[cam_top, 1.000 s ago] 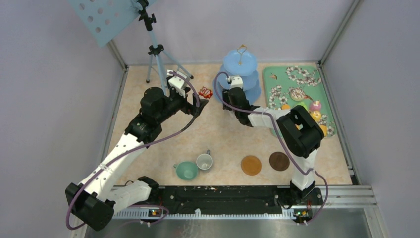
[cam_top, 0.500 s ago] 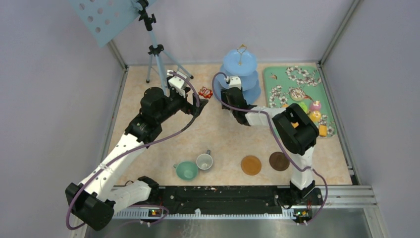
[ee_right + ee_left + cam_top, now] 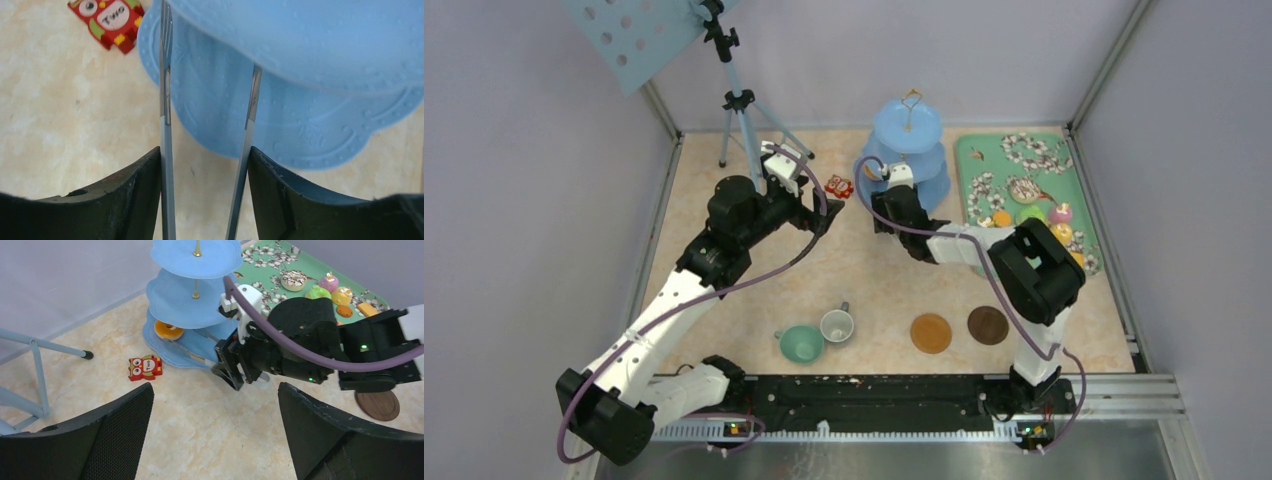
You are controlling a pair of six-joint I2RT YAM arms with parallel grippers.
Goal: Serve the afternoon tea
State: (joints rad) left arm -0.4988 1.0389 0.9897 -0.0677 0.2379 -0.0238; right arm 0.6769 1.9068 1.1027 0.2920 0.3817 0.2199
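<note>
The light-blue three-tier stand (image 3: 908, 150) stands at the back, with an orange donut (image 3: 167, 330) on its lowest tier. My right gripper (image 3: 205, 155) is shut on the metal tongs (image 3: 164, 100). Their two arms are spread apart and reach over the lowest tier; the middle tier (image 3: 310, 50) hides their tips. My left gripper (image 3: 215, 390) hangs open over bare table, holding nothing. More donuts, cupcakes (image 3: 329, 282) and orange biscuits (image 3: 344, 310) lie on the green tray (image 3: 1024, 170). The teal cup (image 3: 802, 343), grey-white cup (image 3: 837, 325) and two coasters (image 3: 931, 333) (image 3: 988, 325) sit near the front.
A red owl block (image 3: 838, 186) lies left of the stand, between the two grippers. A tripod (image 3: 742, 110) with a perforated blue board stands at the back left. Walls close in the table on three sides.
The right wrist has drawn slightly back from the stand and its elbow has shifted right. The tongs' arms have spread wider between the fingers. The left arm has not moved.
</note>
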